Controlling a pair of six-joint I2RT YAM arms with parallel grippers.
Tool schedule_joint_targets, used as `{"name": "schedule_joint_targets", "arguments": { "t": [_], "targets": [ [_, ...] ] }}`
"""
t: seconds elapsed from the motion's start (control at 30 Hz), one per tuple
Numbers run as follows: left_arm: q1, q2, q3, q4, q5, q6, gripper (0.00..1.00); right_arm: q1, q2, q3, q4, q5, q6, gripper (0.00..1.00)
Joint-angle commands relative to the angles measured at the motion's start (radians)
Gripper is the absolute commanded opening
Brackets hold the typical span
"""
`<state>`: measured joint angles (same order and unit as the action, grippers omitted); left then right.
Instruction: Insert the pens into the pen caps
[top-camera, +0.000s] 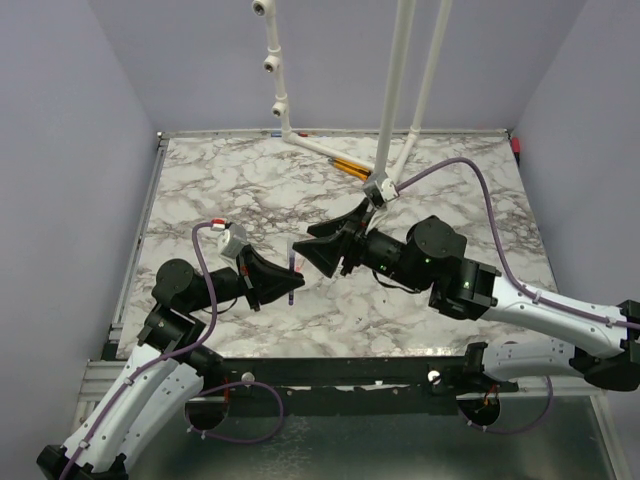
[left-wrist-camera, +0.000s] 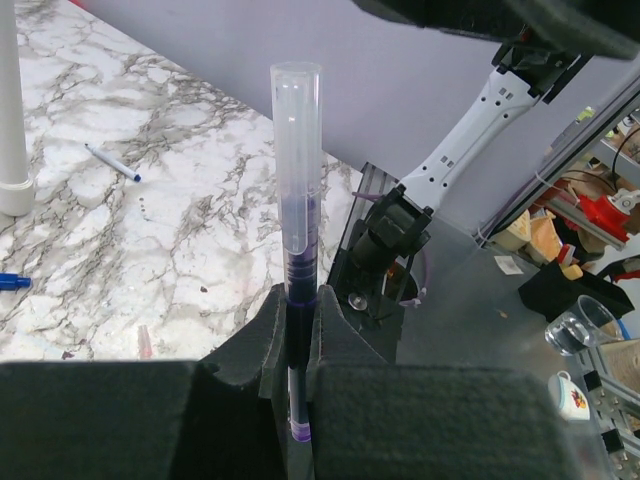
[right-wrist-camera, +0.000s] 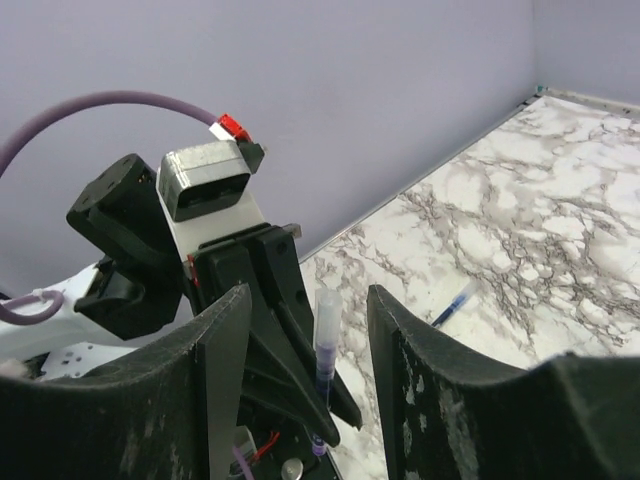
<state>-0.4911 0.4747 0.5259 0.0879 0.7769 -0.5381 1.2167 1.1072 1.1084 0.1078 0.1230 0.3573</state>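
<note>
My left gripper (top-camera: 284, 284) is shut on the blue pen (left-wrist-camera: 297, 225), which stands upright out of the fingers (left-wrist-camera: 264, 335). Its clear upper part ends open and its dark purple-blue part sits in the grip. In the top view the pen (top-camera: 291, 264) shows as a short up-down stroke across my left gripper's tip. My right gripper (top-camera: 312, 248) is open and empty just right of the pen's upper end. In the right wrist view the pen (right-wrist-camera: 327, 340) shows between the two spread fingers (right-wrist-camera: 225, 330), apart from both. A second thin blue pen (left-wrist-camera: 111, 162) lies on the marble. A small blue cap (left-wrist-camera: 10, 282) sits at the left edge.
A white rack post (left-wrist-camera: 12, 110) stands on the marble table (top-camera: 230, 190); its tubes (top-camera: 395, 90) rise over the back middle. Orange-and-black sticks (top-camera: 347, 166) lie at their foot. A small pinkish piece (left-wrist-camera: 143, 340) lies near my left fingers. The second blue pen also shows in the right wrist view (right-wrist-camera: 455, 303).
</note>
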Motion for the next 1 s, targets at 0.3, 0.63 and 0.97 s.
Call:
{"name": "schedule_joint_targets", "arguments": {
  "t": [0.3,0.63,0.97],
  "targets": [
    [0.003,-0.017,-0.006,0.021,-0.013,0.012,0.0,0.006,0.146,0.169,-0.163,0.027,0.002,0.49],
    [0.003,-0.02,-0.007,0.021,-0.018,0.013,0.0,0.006,0.166,0.169,-0.154,-0.008,0.003,0.35],
    [0.003,-0.018,-0.005,0.018,-0.019,0.013,0.0,0.006,0.168,0.138,-0.16,-0.044,-0.01,0.01]
  ]
}}
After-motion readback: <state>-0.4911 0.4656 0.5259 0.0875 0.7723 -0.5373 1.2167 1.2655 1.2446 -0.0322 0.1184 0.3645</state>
